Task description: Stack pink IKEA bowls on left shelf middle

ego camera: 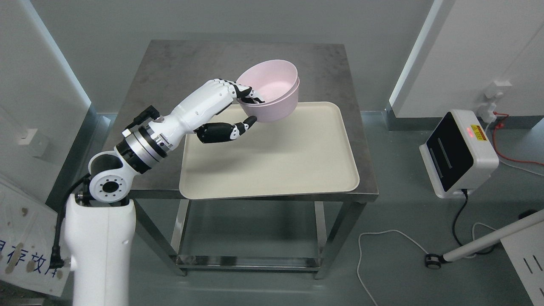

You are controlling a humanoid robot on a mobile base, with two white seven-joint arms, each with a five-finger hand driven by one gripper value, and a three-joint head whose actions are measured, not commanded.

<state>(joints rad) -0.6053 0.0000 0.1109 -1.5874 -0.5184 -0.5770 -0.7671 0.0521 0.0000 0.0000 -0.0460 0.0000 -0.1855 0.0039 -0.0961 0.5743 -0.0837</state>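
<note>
Your left hand (238, 112) pinches the rim of two nested pale-pink plastic bowls (272, 91), lifted tilted above the cream rectangular tray (272, 170); shelving them remains.

1. A steel table (331, 63) is set on a grey floor (408, 204).
2. White walls (476, 46) are seen behind.
3. A white device (459, 155) and cables (382, 238) are placed at right.
</note>
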